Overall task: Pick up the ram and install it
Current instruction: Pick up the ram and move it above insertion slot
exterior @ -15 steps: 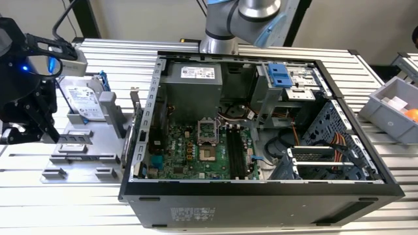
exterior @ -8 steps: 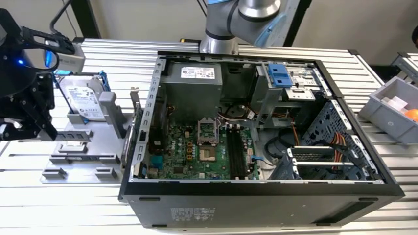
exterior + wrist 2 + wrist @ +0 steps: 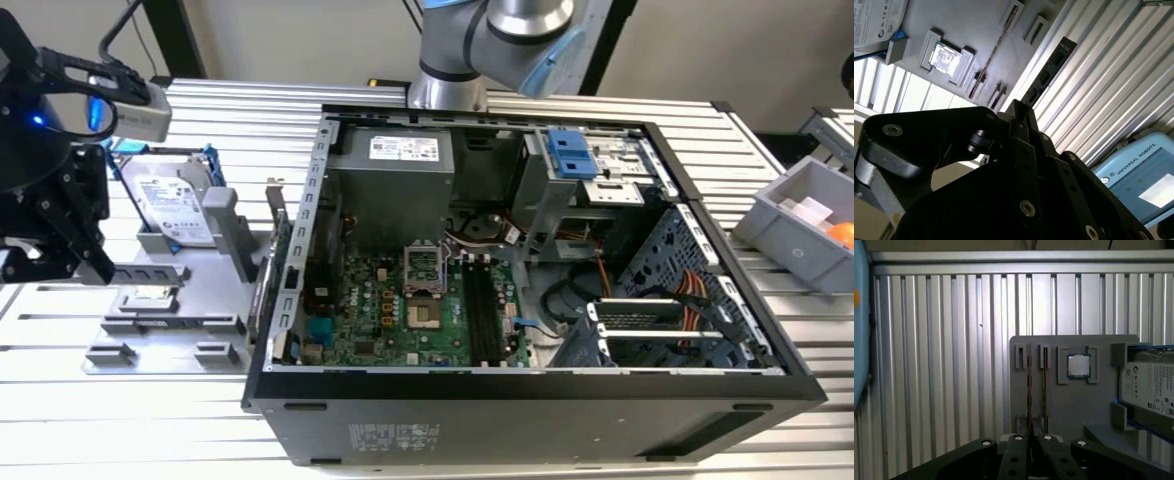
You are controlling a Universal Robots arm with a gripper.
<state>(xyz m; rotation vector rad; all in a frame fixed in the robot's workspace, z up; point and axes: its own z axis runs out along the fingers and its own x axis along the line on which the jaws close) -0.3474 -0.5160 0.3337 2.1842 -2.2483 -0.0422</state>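
**Where everything sits on the bench**

The open PC case [image 3: 534, 400] is mid-table [image 3: 134, 430], with the motherboard [image 3: 400, 310] lying inside. The parts holder [image 3: 174, 268] is just beside it on the exterior view's left. On the holder, the chip [image 3: 1079, 365] lies between the hard drive [image 3: 1149, 387] and a slotted ram stick; the other stick is held in the gripper. The bin [image 3: 801, 225] is on the exterior view's right.

Grey tray [image 3: 1074, 405]; ram [image 3: 1029, 385] edge apparently brownish

Count running. Open black metal computer case [image 3: 534, 400]: one. Green motherboard [image 3: 387, 310] inside: one. Grey plastic holder tray [image 3: 1074, 405]: one. Silver hard drive in blue frame [image 3: 1149, 387]: one. Small square silver chip [image 3: 1078, 365]: one. Thin flat ram sticks [image 3: 1029, 385]: looks like two, one on edge in tray slots, second stick held in the gripper. Silver-and-blue robot arm [image 3: 494, 40]: one.
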